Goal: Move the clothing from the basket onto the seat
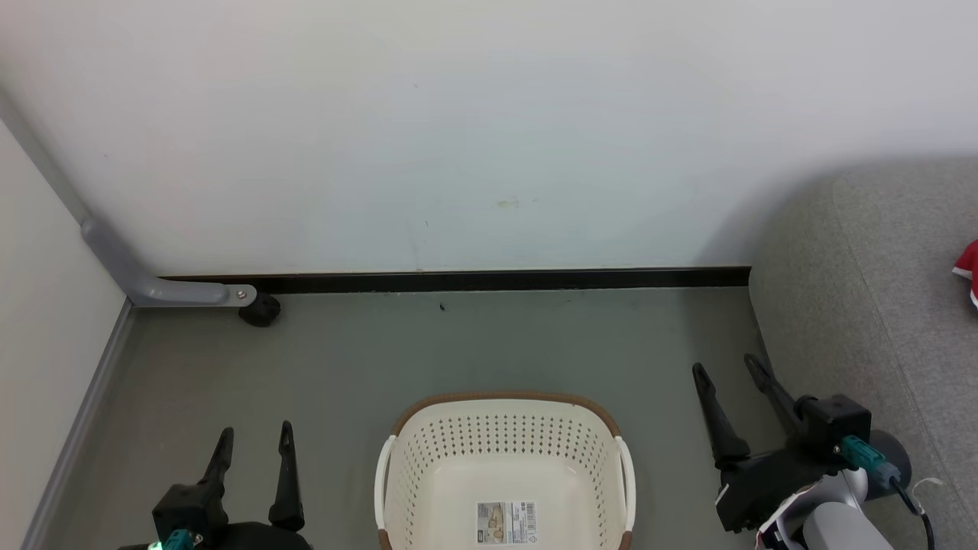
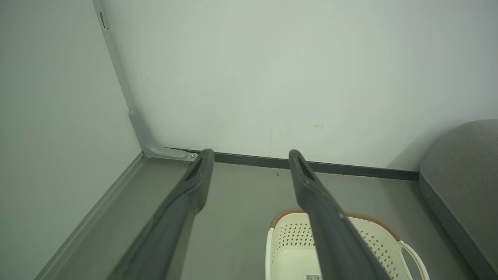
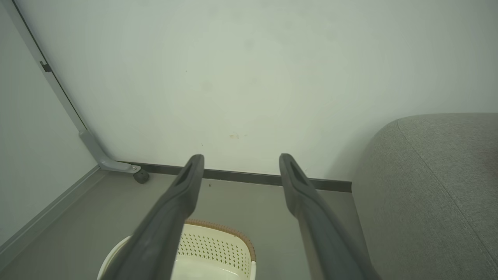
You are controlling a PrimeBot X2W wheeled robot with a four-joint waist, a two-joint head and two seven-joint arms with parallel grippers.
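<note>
The cream-white basket (image 1: 504, 428) with a brown rim stands on the grey floor at the bottom centre of the head view, holding nothing but a paper label on its bottom. A bit of the red clothing (image 1: 969, 271) with white trim lies on the light-grey seat (image 1: 863, 305) at the far right edge. My left gripper (image 1: 256, 441) stands open to the left of the basket, and my right gripper (image 1: 726, 368) stands open to its right, beside the seat's edge. The basket (image 2: 350, 249) also shows under the left gripper (image 2: 251, 154). The right gripper (image 3: 241, 158) points at the wall, basket (image 3: 218, 249) below, seat (image 3: 439, 186) on the right.
A white wall (image 1: 458, 137) with a dark baseboard closes the far side. At the left corner a grey bracket with a black caster (image 1: 260, 309) sits on the floor beside a side panel. Grey floor (image 1: 458, 344) lies between basket and wall.
</note>
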